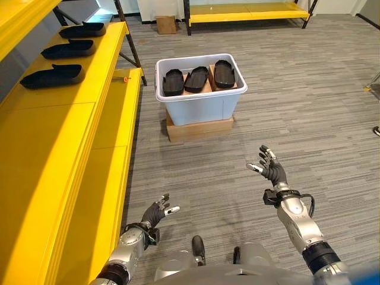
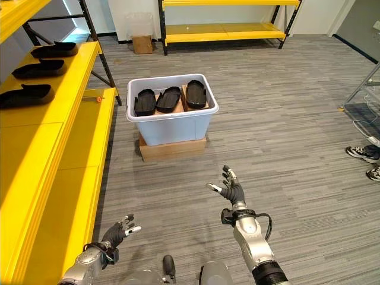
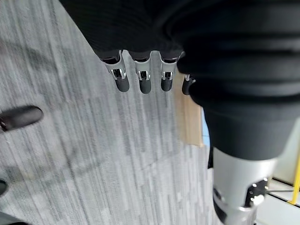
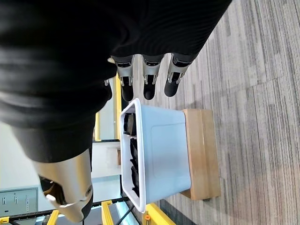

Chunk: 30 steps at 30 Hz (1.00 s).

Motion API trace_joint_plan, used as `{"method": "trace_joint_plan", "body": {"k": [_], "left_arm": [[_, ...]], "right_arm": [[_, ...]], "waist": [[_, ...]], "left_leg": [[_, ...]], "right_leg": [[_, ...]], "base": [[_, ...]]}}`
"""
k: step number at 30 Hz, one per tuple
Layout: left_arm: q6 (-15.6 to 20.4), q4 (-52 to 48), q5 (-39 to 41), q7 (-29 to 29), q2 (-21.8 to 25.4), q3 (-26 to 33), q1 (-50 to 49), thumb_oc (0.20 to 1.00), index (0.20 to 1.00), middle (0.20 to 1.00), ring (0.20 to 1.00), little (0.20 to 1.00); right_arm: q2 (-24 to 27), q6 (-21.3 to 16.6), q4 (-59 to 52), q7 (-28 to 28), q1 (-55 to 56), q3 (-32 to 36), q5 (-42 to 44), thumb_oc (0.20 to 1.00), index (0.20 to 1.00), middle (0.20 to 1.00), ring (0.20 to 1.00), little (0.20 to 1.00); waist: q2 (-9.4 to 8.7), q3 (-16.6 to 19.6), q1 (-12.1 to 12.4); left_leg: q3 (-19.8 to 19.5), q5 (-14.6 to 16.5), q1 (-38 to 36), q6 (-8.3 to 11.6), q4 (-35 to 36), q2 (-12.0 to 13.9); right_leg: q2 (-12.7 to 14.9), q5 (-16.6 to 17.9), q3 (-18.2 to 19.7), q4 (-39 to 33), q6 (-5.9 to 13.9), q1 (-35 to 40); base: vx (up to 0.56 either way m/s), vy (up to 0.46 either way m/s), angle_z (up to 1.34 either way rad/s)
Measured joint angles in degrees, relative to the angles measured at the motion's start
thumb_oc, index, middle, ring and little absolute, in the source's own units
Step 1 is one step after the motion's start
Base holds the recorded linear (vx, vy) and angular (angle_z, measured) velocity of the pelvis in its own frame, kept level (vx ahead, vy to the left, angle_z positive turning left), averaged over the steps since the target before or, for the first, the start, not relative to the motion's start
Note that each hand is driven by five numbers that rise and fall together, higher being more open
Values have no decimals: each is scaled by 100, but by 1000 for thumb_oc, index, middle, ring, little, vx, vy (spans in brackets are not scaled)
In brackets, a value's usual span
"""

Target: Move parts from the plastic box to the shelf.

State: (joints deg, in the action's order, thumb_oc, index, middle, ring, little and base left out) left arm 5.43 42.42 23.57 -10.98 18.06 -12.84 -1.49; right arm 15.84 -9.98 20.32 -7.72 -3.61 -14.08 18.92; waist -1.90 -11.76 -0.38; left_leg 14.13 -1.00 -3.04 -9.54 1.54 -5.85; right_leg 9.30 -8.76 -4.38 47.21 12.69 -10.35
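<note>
- In the pale blue-grey plastic box [image 1: 200,101] ahead, raised on a flat brown cardboard carton [image 1: 199,127], lie three black moulded elongated parts [image 1: 196,79] side by side, resting on cardboard inserts
- Three more black parts of the same shape [image 1: 53,76] already sit in a row on a middle level of the long yellow metal shelf [image 1: 59,154] along the robot's left
- Handling, as a judgement: the parts look like rigid moulded plastic, probably light, smooth-skinned and a bit slick; not fragile; long and narrow, so best taken across the middle or by one rounded end, fingers over the raised edge
- Left hand [image 1: 158,211] low near the shelf's edge, fingers spread and relaxed, holding nothing
- Right hand [image 1: 270,168] raised higher over the grey striped carpet floor [image 1: 309,107], fingers splayed, empty; its wrist view looks toward the box
- Both hands well apart from the box; bare carpet lies between, nothing blocking the approach
- Box walls stand above the parts, so a reach must come from above
- Around: a small brown cardboard box [image 1: 166,24] by the far wall, a second yellow shelf [image 1: 249,13] behind, a person's shoes [image 2: 362,155] at far right, well clear
</note>
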Motion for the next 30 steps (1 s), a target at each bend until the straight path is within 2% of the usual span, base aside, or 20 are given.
{"method": "trace_joint_plan", "body": {"k": [1, 2, 3, 4, 5, 6, 7, 8, 9, 10, 12, 15, 16, 17, 18, 21, 23, 24, 28, 30], "left_arm": [[20, 1, 2, -4, -3, 9, -26, 1000, 1000, 1000, 1000, 1000], [118, -77, 7, 9, -112, 112, -175, 1000, 1000, 1000, 1000, 1000], [158, -85, 3, -12, -107, 132, -206, 1000, 1000, 1000, 1000, 1000], [178, -120, 3, -42, -51, 136, -222, 1000, 1000, 1000, 1000, 1000], [180, -142, 3, -46, -9, 133, -222, 1000, 1000, 1000, 1000, 1000], [202, -103, -59, -57, -18, 85, -159, 1000, 1000, 1000, 1000, 1000], [250, -112, -65, -59, 12, -128, -91, 1000, 1000, 1000, 1000, 1000], [358, -120, -130, -126, 66, -372, -46, 1000, 1000, 1000, 1000, 1000], [388, -118, -301, -151, 33, -466, -100, 1000, 1000, 1000, 1000, 1000], [401, -127, -527, -144, -73, -499, -299, 1000, 1000, 1000, 1000, 1000], [394, -128, -784, -161, -108, -720, -410, 1000, 1000, 1000, 1000, 1000], [379, -169, -855, -169, -85, -799, -434, 1000, 1000, 1000, 1000, 1000], [376, -184, -843, -170, -83, -793, -444, 1000, 1000, 1000, 1000, 1000], [377, -214, -831, -173, -82, -781, -445, 1000, 1000, 1000, 1000, 1000], [370, -282, -827, -181, -84, -734, -421, 1000, 1000, 1000, 1000, 1000], [371, -401, -714, -229, -133, -706, -241, 1000, 1000, 1000, 1000, 1000], [369, -433, -717, -258, -151, -679, -89, 1000, 1000, 1000, 1000, 1000], [364, -469, -718, -259, -157, -681, -84, 1000, 1000, 1000, 1000, 1000], [344, -498, -703, -241, -210, -677, -94, 1000, 1000, 1000, 1000, 1000], [351, -492, -668, -155, -237, -589, -103, 1000, 1000, 1000, 1000, 1000]], "right_arm": [[7, -2, 9, -22, 17, -7, -2, 1000, 1000, 1000, 1000, 1000], [34, -1, 127, 35, -170, -43, -10, 1000, 1000, 1000, 1000, 1000], [48, 3, 89, 32, -125, -48, -10, 1000, 1000, 1000, 1000, 1000], [52, 7, -8, 35, -21, -85, -10, 1000, 1000, 1000, 1000, 1000], [55, 12, -71, 36, 43, -79, -10, 1000, 1000, 1000, 1000, 1000], [51, 11, -115, 58, 318, -79, -10, 1000, 1000, 1000, 1000, 1000], [76, 15, -195, 72, 550, -82, -11, 1000, 1000, 1000, 1000, 1000], [139, 34, -215, 99, 706, -64, -18, 1000, 1000, 1000, 1000, 1000], [101, 99, -2, 94, 683, -54, -16, 1000, 1000, 1000, 1000, 1000], [83, 143, 59, 101, 712, -87, -18, 1000, 1000, 1000, 1000, 1000], [153, 147, 41, 102, 706, -73, -25, 1000, 1000, 1000, 1000, 1000], [283, 157, 41, 135, 510, -82, -184, 1000, 1000, 1000, 1000, 1000], [352, 158, 48, 156, 441, -83, -232, 1000, 1000, 1000, 1000, 1000], [417, 157, 48, 160, 405, -84, -232, 1000, 1000, 1000, 1000, 1000], [497, 157, 49, 163, 334, -92, -232, 1000, 1000, 1000, 1000, 1000], [772, 146, 50, 69, 248, -45, -232, 1000, 1000, 1000, 1000, 1000], [739, 152, 35, 23, 237, -30, -233, 1000, 1000, 1000, 1000, 1000], [743, 157, 35, -13, 258, -22, -233, 1000, 1000, 1000, 1000, 1000], [724, 162, 31, -324, 271, 22, -241, 1000, 1000, 1000, 1000, 1000], [704, 162, 29, -578, 300, 35, -350, 1000, 1000, 1000, 1000, 1000]], "waist": [[-22, -13, 13], [16, -190, 85], [127, -182, 0], [40, -190, -75], [-66, -197, -108], [-272, -95, -139], [-404, -37, -184], [-340, -105, -379], [-367, -129, -377], [-289, -75, -335], [-139, 12, -417], [-5, 103, -449], [165, 143, -493], [231, 190, -491], [212, 173, -468], [116, 179, -429], [47, 139, -530], [42, 132, -539], [42, 148, -537], [39, 148, -572]], "left_leg": [[43, 105, -23, -22, -114, -41], [138, 340, -5, 81, -291, 17], [131, 342, 29, 94, -251, 119], [113, 312, 4, 117, -191, 112], [109, 296, -15, 93, -187, 75], [21, 565, -5, 675, -195, -4], [22, 702, 4, 824, -325, -35], [-65, 628, 106, 641, -555, 51], [-62, 670, -54, 325, -570, 30], [-84, 804, -271, 381, -519, 43], [-305, 856, -468, 393, -366, 24], [-542, 736, -778, 386, 4, -25], [-627, 777, -902, 460, 31, 74], [-643, 737, -903, 526, -36, 121], [-644, 640, -860, 678, -218, 118], [-635, 634, -383, 821, -1442, 149], [-524, 795, -274, 1032, -1590, 529], [-549, 614, -282, 1082, -1487, 708], [-687, 566, -301, 1261, -1828, 828], [-639, 505, -82, 1361, -2406, 927]], "right_leg": [[125, 217, 1, 314, 24, -172], [465, 7, -488, 172, -294, -1021], [286, 43, -813, -1541, -259, -983], [131, 156, -737, -3071, -251, -890], [116, 265, -716, -3331, -295, -961], [107, 663, -685, -4142, -365, -1116], [135, 796, -600, -5061, -252, -912], [114, 1036, -344, -5292, -113, -852], [52, 1304, -206, -5270, -302, -764], [-155, 1398, -101, -5108, -448, -602], [-359, 1441, -48, -4509, -504, -432], [-571, 1593, -131, -4436, -722, 24], [-718, 1645, -120, -4558, -1191, 251], [-753, 1646, -148, -4640, -1384, 376], [-724, 1608, -154, -4699, -1440, 499], [-650, 1380, -148, -4935, -1627, 864], [-759, 1194, -261, -4943, -1826, 961], [-829, 1144, -268, -4939, -1858, 1004], [-942, 1038, -280, -4943, -1849, 1164], [-983, 878, -300, -4899, -1836, 1234]], "base": [[482, -129, -68], [215, -195, -71], [424, -278, -45], [468, -271, 28], [636, -359, 43], [447, -225, 60], [433, -220, 118], [438, -230, 121], [436, -239, 74], [450, -247, 21], [374, -195, 47], [345, -173, 42], [230, -125, 33], [207, -138, 22], [225, -178, 5], [243, -166, 8], [299, -182, 20], [285, -179, 8], [173, -167, -5], [306, -288, 3]]}}
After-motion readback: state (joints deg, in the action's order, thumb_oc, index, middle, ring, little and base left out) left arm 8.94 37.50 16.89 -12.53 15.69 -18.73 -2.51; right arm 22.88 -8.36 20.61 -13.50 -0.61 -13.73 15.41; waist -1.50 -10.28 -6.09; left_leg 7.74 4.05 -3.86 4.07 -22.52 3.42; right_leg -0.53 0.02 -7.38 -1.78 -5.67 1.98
